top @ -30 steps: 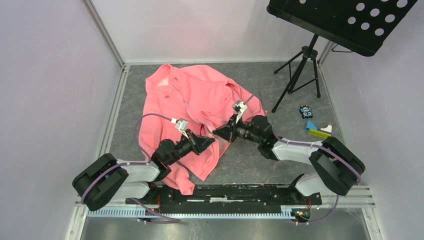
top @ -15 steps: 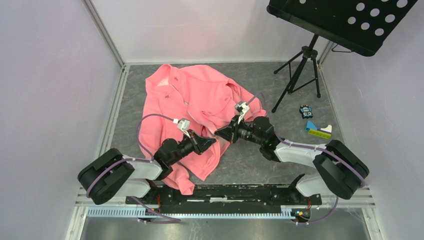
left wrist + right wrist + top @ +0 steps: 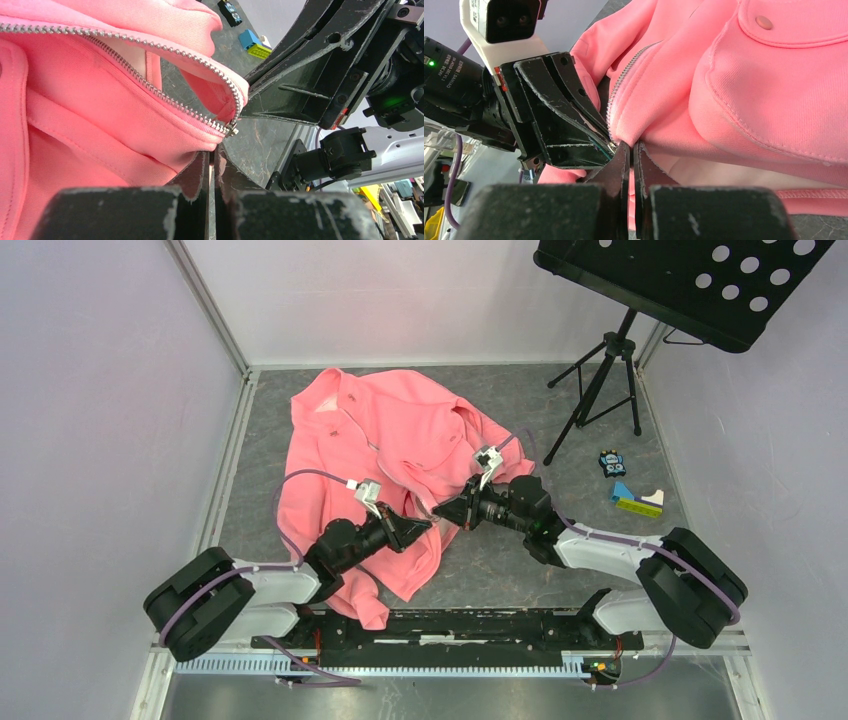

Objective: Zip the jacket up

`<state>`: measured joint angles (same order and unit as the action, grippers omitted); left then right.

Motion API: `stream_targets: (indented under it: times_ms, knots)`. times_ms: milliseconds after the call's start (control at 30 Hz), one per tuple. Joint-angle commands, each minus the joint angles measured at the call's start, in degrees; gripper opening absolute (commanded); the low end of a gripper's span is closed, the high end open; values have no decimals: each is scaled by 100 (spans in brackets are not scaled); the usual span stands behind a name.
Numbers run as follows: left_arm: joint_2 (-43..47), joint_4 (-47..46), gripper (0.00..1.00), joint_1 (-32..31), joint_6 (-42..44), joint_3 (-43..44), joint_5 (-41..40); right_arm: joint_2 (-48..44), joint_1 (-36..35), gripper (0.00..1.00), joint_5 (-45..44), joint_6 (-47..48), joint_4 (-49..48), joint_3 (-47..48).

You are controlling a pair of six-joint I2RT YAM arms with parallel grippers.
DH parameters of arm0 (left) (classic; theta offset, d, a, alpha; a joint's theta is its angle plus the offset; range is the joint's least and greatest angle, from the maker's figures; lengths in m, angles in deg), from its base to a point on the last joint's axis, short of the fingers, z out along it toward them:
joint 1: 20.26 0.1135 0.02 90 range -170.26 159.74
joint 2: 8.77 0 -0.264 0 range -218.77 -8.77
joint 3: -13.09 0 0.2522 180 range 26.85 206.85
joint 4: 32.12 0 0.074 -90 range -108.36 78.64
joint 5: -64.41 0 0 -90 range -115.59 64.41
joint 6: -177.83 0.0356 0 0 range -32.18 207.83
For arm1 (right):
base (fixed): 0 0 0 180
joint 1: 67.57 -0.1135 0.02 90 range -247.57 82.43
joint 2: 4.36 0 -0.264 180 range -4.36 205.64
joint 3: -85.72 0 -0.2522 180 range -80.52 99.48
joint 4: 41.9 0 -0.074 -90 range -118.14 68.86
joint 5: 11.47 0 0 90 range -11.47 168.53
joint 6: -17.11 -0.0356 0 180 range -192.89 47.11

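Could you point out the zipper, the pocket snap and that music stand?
zipper (image 3: 45, 29): left wrist view, on its metal teeth.
pocket snap (image 3: 764, 22): right wrist view, on the round stud.
music stand (image 3: 650, 270): top external view, on its black tray.

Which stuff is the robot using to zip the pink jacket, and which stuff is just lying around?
For the job: the jacket, its zipper, the left gripper and the right gripper, both shut on it.
Just lying about: the music stand, the blue and yellow bricks, the small black toy.
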<state>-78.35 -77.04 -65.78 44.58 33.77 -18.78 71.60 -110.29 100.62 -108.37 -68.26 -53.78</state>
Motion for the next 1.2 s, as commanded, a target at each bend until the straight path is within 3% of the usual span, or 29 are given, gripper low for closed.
stream_targets:
  times_ms: [0, 300, 567, 767, 933, 1033, 1167]
  knots:
    - [-87, 556, 2, -132, -62, 2, -119, -200, -96, 0, 266, -386, -765, 191]
    - [-238, 1036, 2, -318, 119, 200, -648, -575, -96, 0, 132, -572, -420, 19]
    - [-127, 1896, 2, -967, 472, 484, -1616, -568, -72, 0, 214, -1136, -721, -269]
    - [-272, 1932, 2, -967, 348, 487, -1402, -394, 74, 0, 192, -679, 13, -108]
    - [-1172, 1771, 2, -967, -3, 762, -842, -608, 140, 0, -215, -172, 891, -114]
    - [-1602, 1265, 2, -965, -171, 739, -718, -668, 193, 0, -252, -140, 1070, -188]
    - [-1891, 1428, 2, -965, -189, 986, -707, -590, 296, 0, -420, -44, 1229, -260]
